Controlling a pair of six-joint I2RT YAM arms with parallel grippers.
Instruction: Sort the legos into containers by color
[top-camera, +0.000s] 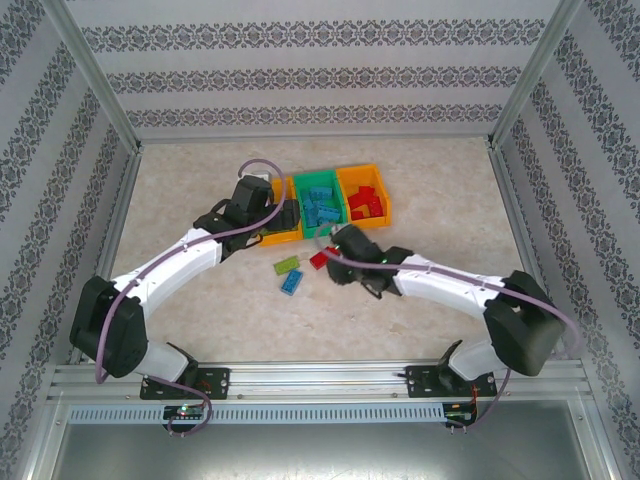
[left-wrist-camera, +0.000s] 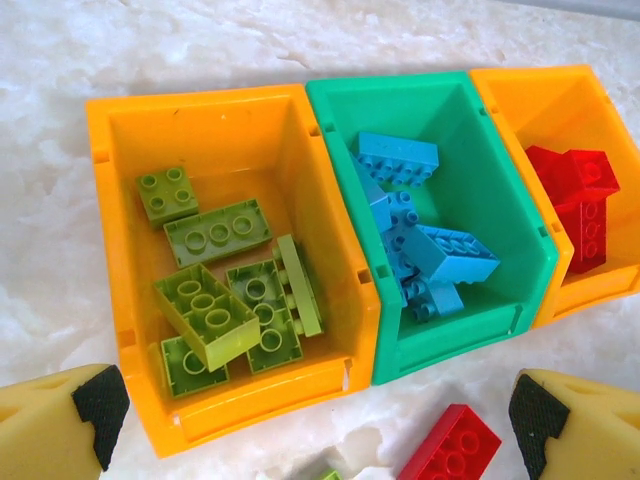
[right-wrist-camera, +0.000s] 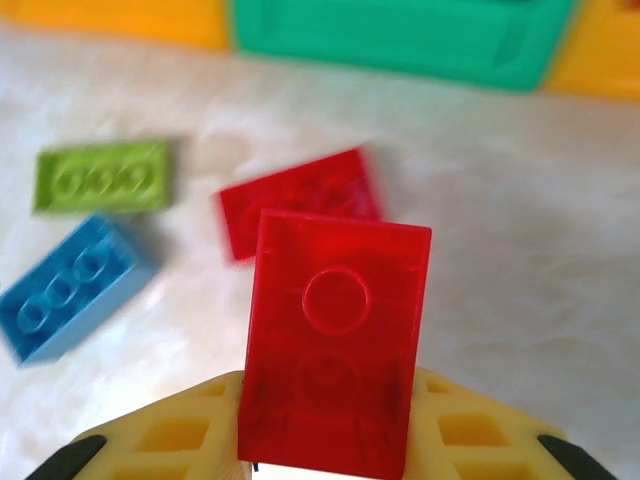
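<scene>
Red studded plastic brick (right-wrist-camera: 335, 340) pinched in your right gripper (right-wrist-camera: 330, 440), left gripper (left-wrist-camera: 315, 415) spread wide; next, carry it to the reds' orange-yellow plastic bin (left-wrist-camera: 540, 100).

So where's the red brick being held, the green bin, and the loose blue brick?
held red brick (right-wrist-camera: 335, 350), right wrist view, middle of its visible face.
green bin (left-wrist-camera: 450, 345), left wrist view, its front wall.
loose blue brick (right-wrist-camera: 70, 290), right wrist view, its hollow underside.
</scene>
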